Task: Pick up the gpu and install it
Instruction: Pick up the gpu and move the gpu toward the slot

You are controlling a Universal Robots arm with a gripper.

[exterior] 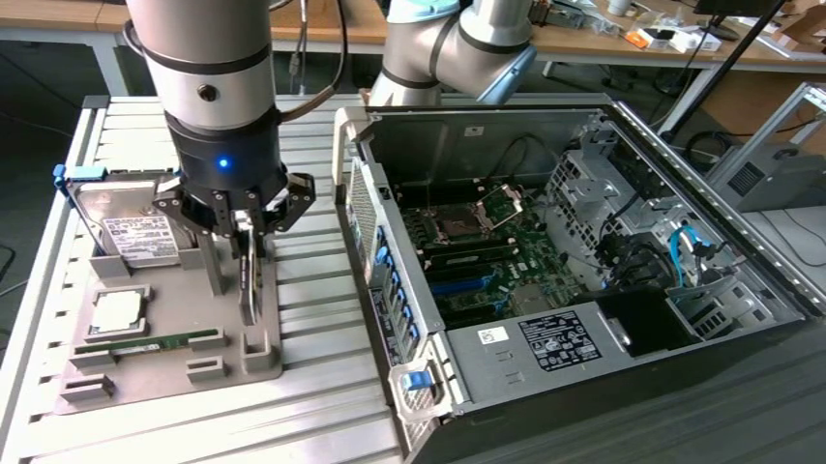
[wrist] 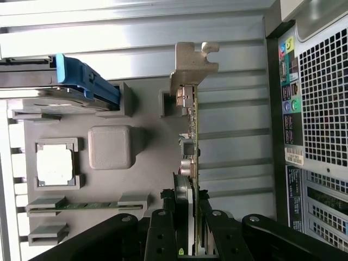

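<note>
Where jaws clamp upright gpu (exterior: pixel 250 280), card's gripped edge sits hidden.

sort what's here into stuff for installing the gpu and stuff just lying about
For the job: gpu, upright above the grey tray; pincer astride it; open computer case.
Lying about: hard drive, processor chip, memory stick.

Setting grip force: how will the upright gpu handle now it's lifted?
Probably stiff: the gpu is a thin board with a metal bracket. Likely fragile, with small parts exposed on its face. Hanging in the jaws, it could tip.
</note>
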